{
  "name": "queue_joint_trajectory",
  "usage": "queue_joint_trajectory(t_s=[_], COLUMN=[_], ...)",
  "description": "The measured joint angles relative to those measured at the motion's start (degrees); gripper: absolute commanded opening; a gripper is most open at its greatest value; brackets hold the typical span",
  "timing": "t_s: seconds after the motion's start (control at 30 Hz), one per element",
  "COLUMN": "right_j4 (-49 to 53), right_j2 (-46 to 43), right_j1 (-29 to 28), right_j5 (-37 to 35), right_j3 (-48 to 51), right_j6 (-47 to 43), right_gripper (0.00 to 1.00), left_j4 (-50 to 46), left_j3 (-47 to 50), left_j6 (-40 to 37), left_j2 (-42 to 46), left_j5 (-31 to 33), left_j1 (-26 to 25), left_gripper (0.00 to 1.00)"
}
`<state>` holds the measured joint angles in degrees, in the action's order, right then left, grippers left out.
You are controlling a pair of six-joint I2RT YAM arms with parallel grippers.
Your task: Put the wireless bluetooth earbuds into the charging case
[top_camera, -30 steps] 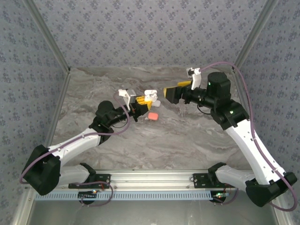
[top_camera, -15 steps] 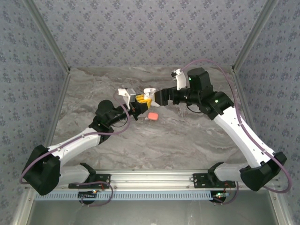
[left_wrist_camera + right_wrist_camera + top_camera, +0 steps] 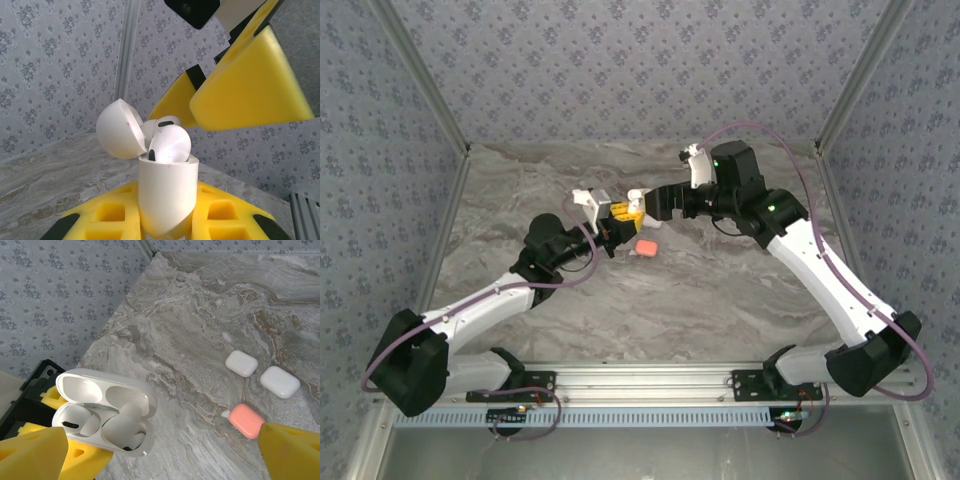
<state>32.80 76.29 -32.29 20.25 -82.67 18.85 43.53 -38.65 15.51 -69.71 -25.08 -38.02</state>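
Note:
My left gripper (image 3: 623, 214) is shut on a white charging case (image 3: 167, 192), holding it upright off the table with its lid (image 3: 119, 129) flipped open. Two white earbuds sit in its wells: one (image 3: 170, 144) bulges above the rim, the other (image 3: 166, 121) is behind it. From above, the case (image 3: 102, 412) shows one earbud (image 3: 121, 429) seated and the other tilted, sticking up. My right gripper (image 3: 162, 455) is open and hovers just above the case, with its yellow fingers (image 3: 250, 95) to either side and nothing between them. Its tips (image 3: 658, 203) almost meet the case (image 3: 638, 199).
A pink closed case (image 3: 246, 421) lies on the marble table (image 3: 200, 315) below the grippers, with a small white piece at its end. Two white closed cases (image 3: 241, 363) (image 3: 280, 381) lie just beyond it. Patterned walls enclose the table.
My right arm has swung left, bringing its open gripper from about a hand's width away to right over the held case. The left arm and case have stayed still.

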Motion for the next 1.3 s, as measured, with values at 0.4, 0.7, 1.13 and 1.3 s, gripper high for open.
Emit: queue_joint_trajectory(t_s=[0.4,0.7,1.13,1.3], right_j4=[0.22,2.45,3.13,3.48], right_j2=[0.11,0.11,0.11,0.09], right_j1=[0.00,0.00,0.07,0.28], right_j5=[-1.51,-2.32,-3.54,-3.63], right_j3=[-0.04,-0.04,-0.04,-0.04], right_j6=[0.13,0.13,0.11,0.09], right_gripper=[1.00,1.00,1.00,1.00], left_j4=[0.04,0.09,0.15,0.15], left_j3=[-0.09,-0.09,-0.09,-0.09], left_j6=[0.02,0.15,0.15,0.15], left_j2=[-0.07,-0.11,-0.11,-0.13], left_j5=[0.02,0.02,0.04,0.04], left_j1=[-0.02,-0.02,-0.02,-0.02], left_gripper=[0.00,0.00,0.00,0.00])
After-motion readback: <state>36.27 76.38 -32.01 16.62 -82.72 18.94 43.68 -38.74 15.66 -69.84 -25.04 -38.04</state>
